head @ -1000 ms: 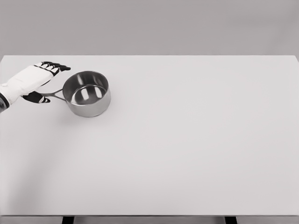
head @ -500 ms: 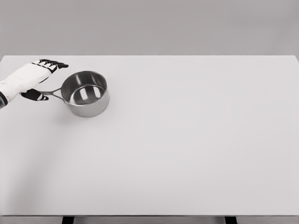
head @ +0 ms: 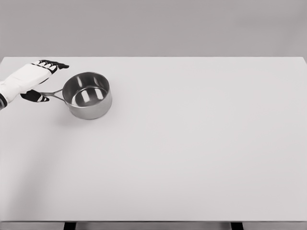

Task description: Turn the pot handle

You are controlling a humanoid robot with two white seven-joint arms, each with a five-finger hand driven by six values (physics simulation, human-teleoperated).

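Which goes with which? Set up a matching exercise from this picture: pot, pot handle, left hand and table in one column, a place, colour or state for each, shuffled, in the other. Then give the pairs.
Column one:
1. pot
2. pot handle
3. left hand
4. table

Column two:
A. white with black fingers, at the picture's left edge
B. flat pale surface that fills most of the view
C. shiny metal, empty, upright at the far left of the table
D. thin bar that points left toward the hand

Pairs: 1-C, 2-D, 3-A, 4-B
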